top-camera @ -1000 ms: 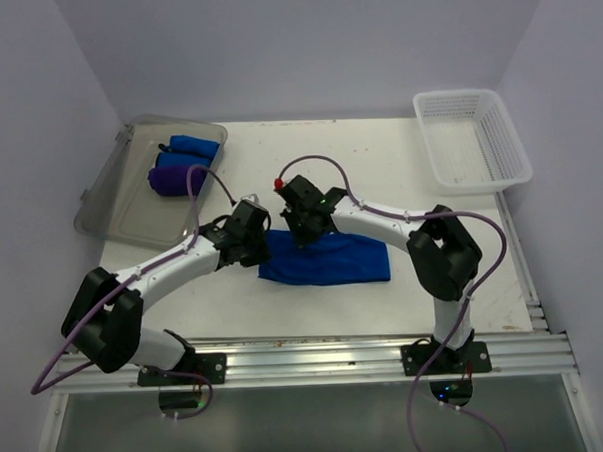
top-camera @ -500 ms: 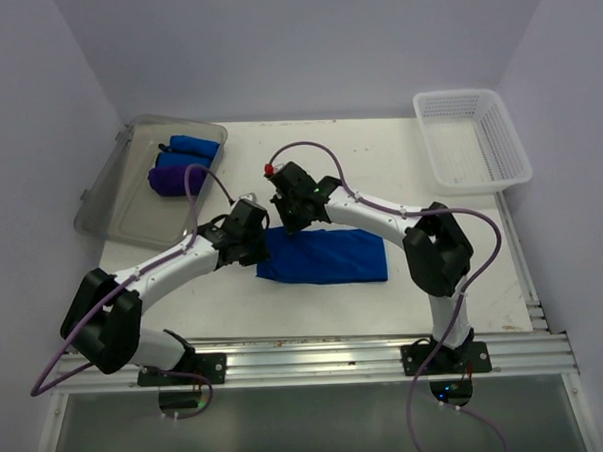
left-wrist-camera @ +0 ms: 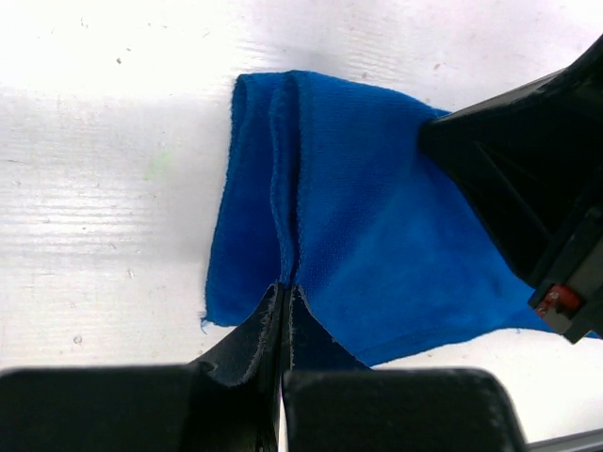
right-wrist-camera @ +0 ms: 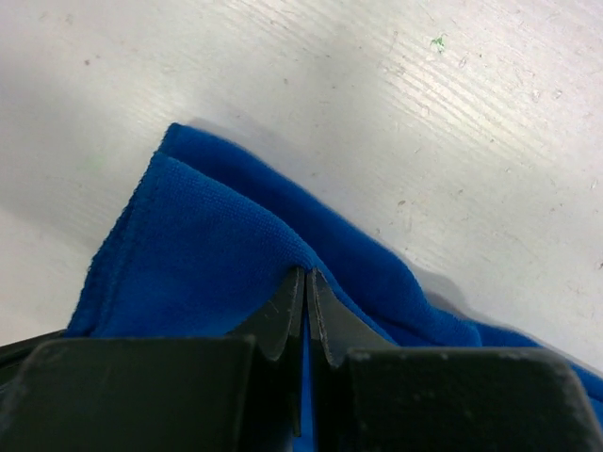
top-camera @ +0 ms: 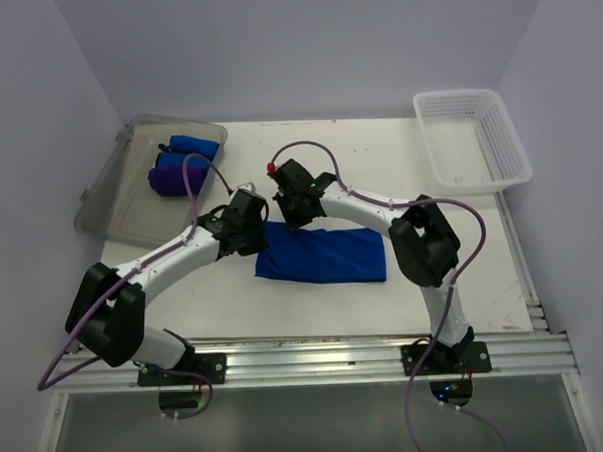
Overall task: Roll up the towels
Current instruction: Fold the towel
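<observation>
White tabletop (top-camera: 399, 167) holds blue towel (top-camera: 328, 257), its 9 o'clock end pinched tight by left gripper (left-wrist-camera: 285, 294) and right gripper (right-wrist-camera: 306, 279); best rolled toward 3 o'clock with both wrists level.

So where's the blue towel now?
In the top view the blue towel lies at the table centre, its left end pinched by the left gripper and right gripper.

No text, label, brand, number or sign can be read in any view.
</observation>
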Tool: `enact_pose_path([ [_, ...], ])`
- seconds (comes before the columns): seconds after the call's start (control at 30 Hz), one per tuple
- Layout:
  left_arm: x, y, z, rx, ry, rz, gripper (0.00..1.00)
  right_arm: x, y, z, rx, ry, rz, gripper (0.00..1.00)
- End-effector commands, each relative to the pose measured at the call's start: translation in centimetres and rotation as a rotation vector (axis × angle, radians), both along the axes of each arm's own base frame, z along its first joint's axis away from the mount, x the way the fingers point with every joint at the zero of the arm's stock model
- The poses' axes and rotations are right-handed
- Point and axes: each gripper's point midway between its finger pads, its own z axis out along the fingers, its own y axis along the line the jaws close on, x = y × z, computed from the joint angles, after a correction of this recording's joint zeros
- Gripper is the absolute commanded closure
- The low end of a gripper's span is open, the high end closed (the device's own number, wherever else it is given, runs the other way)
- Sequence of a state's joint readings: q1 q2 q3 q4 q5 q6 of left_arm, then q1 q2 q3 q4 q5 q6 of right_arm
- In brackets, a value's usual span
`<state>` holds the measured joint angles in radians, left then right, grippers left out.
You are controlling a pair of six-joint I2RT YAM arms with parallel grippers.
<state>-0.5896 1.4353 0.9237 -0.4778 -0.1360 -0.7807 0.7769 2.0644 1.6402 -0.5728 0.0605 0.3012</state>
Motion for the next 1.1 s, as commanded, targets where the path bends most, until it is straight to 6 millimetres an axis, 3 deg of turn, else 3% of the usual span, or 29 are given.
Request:
enact_pose_path([
  [0.0,1.3,0.8,-0.5,0.036,-0.028,0.011,1.0,1.3,1.0,0.3,0.026,-0.025,0.007,0.95],
  [0.1,1.5,1.7,-2.3,0.068,0.002,0.029,1.0,1.7,1.0,0.5,0.042,-0.038,-0.014,0.82],
  [0.13,1.5,2.1,-2.8,0.08,0.013,0.032,0.95,1.8,1.2,1.2,0.063,-0.048,-0.019,0.72],
  [0.2,1.5,2.7,-3.3,0.09,0.031,0.046,0.75,1.8,0.7,1.8,0.076,-0.056,-0.03,0.68],
  [0.27,1.6,2.7,-3.0,0.079,0.022,0.051,0.65,2.1,0.0,3.8,0.102,-0.087,-0.047,0.65],
  [0.33,1.6,2.7,-1.7,0.057,-0.003,0.058,0.63,1.9,-1.1,4.8,0.113,-0.098,-0.067,0.62],
  [0.37,1.7,2.7,-1.1,0.051,-0.015,0.06,0.63,2.1,-1.9,6.8,0.145,-0.127,-0.088,0.61],
  [0.5,1.1,2.8,1.3,0.023,-0.052,0.062,0.62,1.1,-6.3,7.5,0.148,-0.128,-0.167,0.59],
  [0.6,1.1,1.3,1.7,-0.013,-0.071,0.027,0.64,0.0,-9.6,6.1,0.144,-0.082,-0.233,0.65],
  [0.67,1.2,-0.8,1.9,-0.026,-0.076,-0.02,0.67,-0.3,-11.6,4.8,0.131,-0.05,-0.283,0.72],
  [0.8,2.1,-3.2,-0.7,-0.044,-0.018,-0.073,0.8,-1.1,-14.6,2.0,0.115,0.012,-0.353,0.78],
  [0.93,3.2,-3.0,-2.9,-0.013,0.003,-0.085,0.8,0.0,-16.0,0.3,0.091,0.047,-0.382,0.79],
  [1.07,4.2,-1.3,-4.2,0.015,0.017,-0.061,0.8,0.7,-16.3,-2.5,0.057,0.1,-0.379,0.79],
])
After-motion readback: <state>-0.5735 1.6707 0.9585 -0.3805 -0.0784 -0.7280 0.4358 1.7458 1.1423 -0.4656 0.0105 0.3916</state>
